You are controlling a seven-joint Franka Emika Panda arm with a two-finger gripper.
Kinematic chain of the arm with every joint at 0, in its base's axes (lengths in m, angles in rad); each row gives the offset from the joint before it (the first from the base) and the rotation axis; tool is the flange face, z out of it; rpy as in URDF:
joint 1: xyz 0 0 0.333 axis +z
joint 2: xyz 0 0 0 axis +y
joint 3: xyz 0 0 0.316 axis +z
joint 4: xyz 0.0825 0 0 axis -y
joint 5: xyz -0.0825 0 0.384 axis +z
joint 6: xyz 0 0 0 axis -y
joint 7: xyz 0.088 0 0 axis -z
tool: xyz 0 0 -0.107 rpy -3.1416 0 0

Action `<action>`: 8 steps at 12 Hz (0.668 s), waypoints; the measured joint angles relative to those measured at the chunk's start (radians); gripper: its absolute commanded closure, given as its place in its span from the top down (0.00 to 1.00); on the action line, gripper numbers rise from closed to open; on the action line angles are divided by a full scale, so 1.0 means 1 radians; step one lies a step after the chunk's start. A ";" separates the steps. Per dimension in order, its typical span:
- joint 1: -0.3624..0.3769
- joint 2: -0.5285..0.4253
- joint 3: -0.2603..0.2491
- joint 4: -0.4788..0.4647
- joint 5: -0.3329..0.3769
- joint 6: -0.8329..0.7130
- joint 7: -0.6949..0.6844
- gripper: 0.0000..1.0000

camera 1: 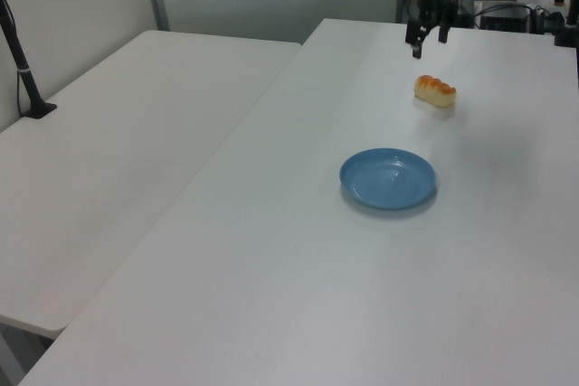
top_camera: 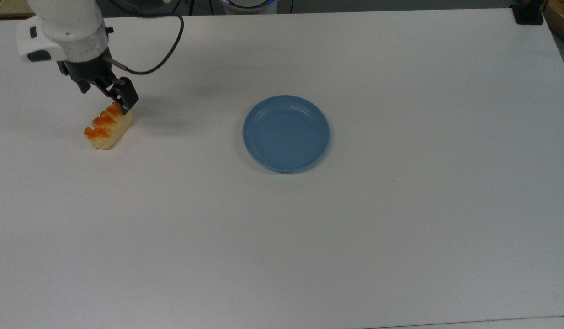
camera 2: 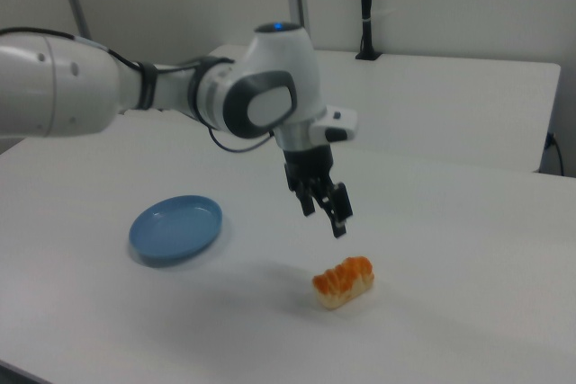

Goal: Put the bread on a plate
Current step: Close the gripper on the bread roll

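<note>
The gripper (camera 2: 326, 213) hangs in the air just above the bread (camera 2: 343, 281), fingers spread apart with nothing between them, not touching the loaf. The bread lies flat on the white table (top_camera: 401, 228), well apart from the blue plate (top_camera: 286, 133), off to the plate's left in the top view. The plate has nothing on it.

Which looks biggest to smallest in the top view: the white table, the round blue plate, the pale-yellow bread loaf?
1. White table
2. Round blue plate
3. Pale-yellow bread loaf with orange-brown bumps

All rest on the same surface, so the order seems reliable.
</note>
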 measured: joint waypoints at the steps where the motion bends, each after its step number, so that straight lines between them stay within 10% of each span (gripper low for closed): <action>1: -0.012 0.040 -0.002 -0.004 0.000 0.028 0.001 1.00; 5: -0.046 0.128 -0.003 -0.047 0.000 0.129 0.001 1.00; 8: -0.046 0.150 -0.003 -0.080 0.000 0.173 0.001 0.80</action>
